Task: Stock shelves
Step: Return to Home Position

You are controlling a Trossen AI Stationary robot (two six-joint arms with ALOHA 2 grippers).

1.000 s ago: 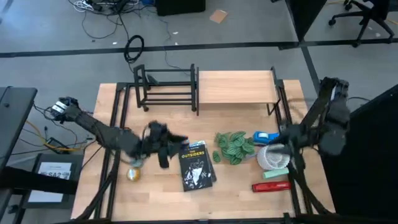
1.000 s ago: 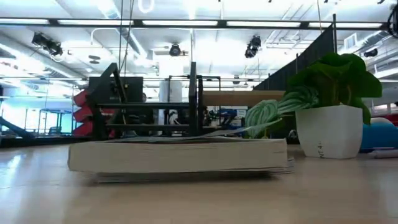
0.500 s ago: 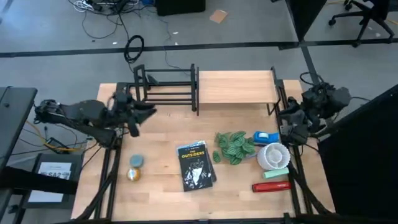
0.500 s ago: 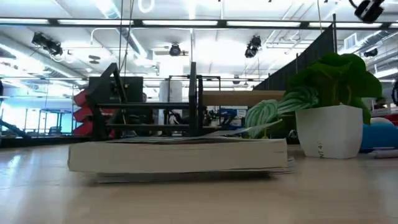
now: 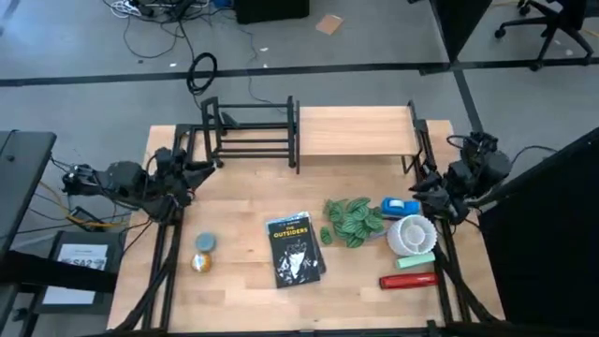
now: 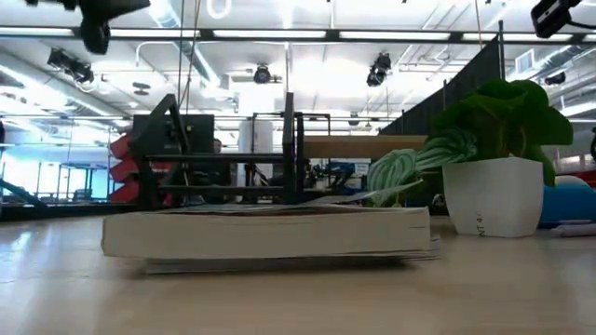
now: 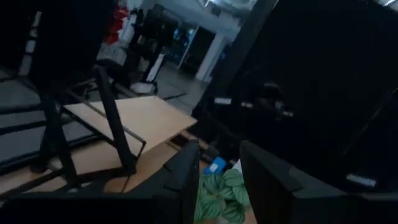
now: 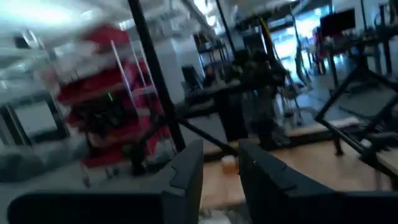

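The shelves stand at the table's far side: a light wooden plank top (image 5: 356,130) on black legs and, to its left, an open black rod rack (image 5: 251,133). A black book (image 5: 295,248) lies flat mid-table, with a potted green plant (image 5: 351,222) to its right. My left gripper (image 5: 198,168) hovers at the table's left edge near the rack's corner, open and holding nothing (image 7: 221,158). Over at the right edge, beside the plank's right legs, my right gripper (image 5: 419,184) is open and holds nothing (image 8: 221,155).
A blue tape dispenser (image 5: 401,206), a white bowl (image 5: 412,235), a green bar (image 5: 415,260) and a red bar (image 5: 407,279) lie at the right. A gold and grey round thing (image 5: 201,254) sits at the left. Bare wood shows between the book and the shelves.
My left gripper has drawn back from beside the book toward the table's left and far edges. My right gripper has pulled away from above the white bowl toward the right and far edges. The objects on the table have stayed in place.
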